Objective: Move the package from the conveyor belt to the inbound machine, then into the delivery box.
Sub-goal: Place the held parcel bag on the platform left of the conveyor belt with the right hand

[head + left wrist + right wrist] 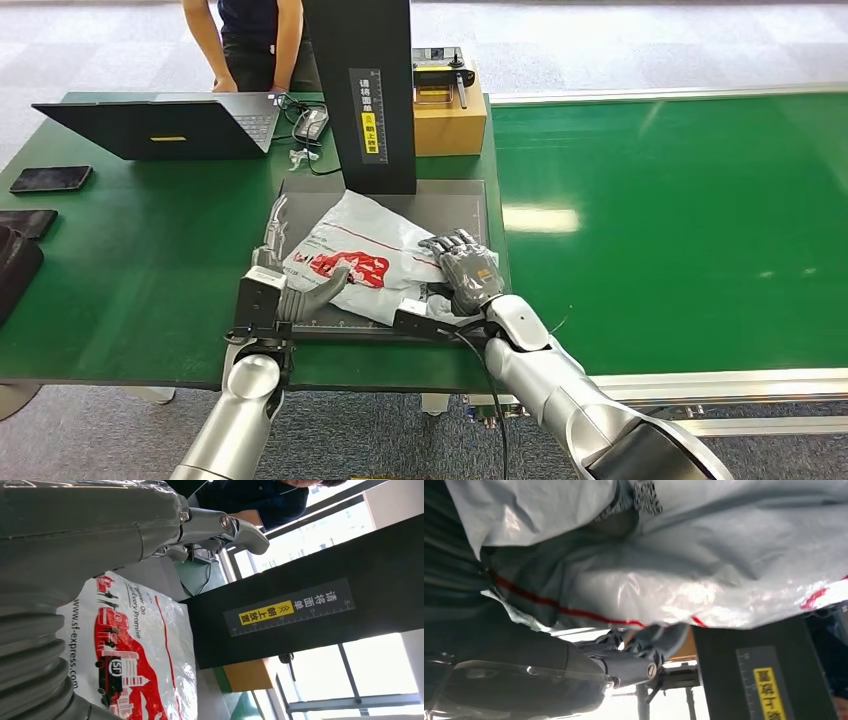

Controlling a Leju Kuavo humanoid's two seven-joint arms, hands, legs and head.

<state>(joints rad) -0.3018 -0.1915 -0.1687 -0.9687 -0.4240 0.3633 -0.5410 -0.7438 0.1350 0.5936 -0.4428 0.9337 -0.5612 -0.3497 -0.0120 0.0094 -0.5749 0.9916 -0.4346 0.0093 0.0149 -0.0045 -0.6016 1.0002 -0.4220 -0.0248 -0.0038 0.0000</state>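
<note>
The package (370, 255), a white plastic mailer with red print, lies crumpled on the grey platform (455, 205) of the inbound machine, in front of its black column (365, 90). My left hand (290, 280) lies along the package's left edge with fingers stretched out and the thumb over the bag; its thumb (235, 527) stands spread wide, off the package (145, 645). My right hand (465, 270) holds the right edge, fingers on top. Up close the package (674, 565) drapes over that hand and its thumb (659, 640) sits under the edge.
The green conveyor belt (680, 220) runs to the right of the platform. A cardboard box (450, 120) stands behind the column. On the green table at left are a laptop (160, 125) and a phone (50, 178). A person (250, 40) stands behind.
</note>
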